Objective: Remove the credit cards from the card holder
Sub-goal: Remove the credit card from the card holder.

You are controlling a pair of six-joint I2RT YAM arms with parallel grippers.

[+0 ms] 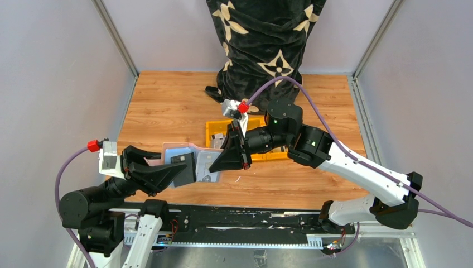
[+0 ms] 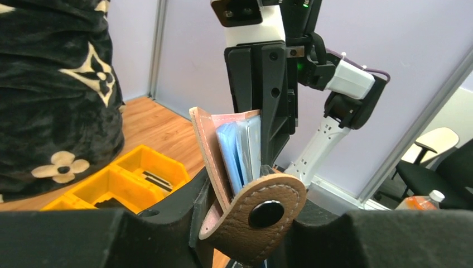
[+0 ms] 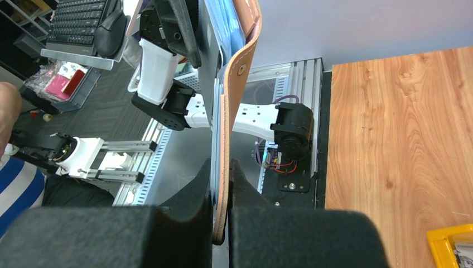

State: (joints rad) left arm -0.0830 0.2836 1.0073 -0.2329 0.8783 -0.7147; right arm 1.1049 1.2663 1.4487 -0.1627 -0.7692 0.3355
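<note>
Above the table, the left gripper is clenching the card holder at its tab end. The right gripper is pinching leather together with the credit cards, so a pull risks dragging the holder or spilling cards.

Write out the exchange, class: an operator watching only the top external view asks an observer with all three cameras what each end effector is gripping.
Operator: Start with the left arm.
Observer: In the left wrist view, the left end effector clamps the card holder near its brown snap tab.
Operator: Anything inside it?
Observer: Yes, blue-grey credit cards sit between its walls.
Operator: And the right arm?
Observer: In the right wrist view, the right end effector is shut on the holder's brown wall, with a blue-grey layer pressed against it.
</note>
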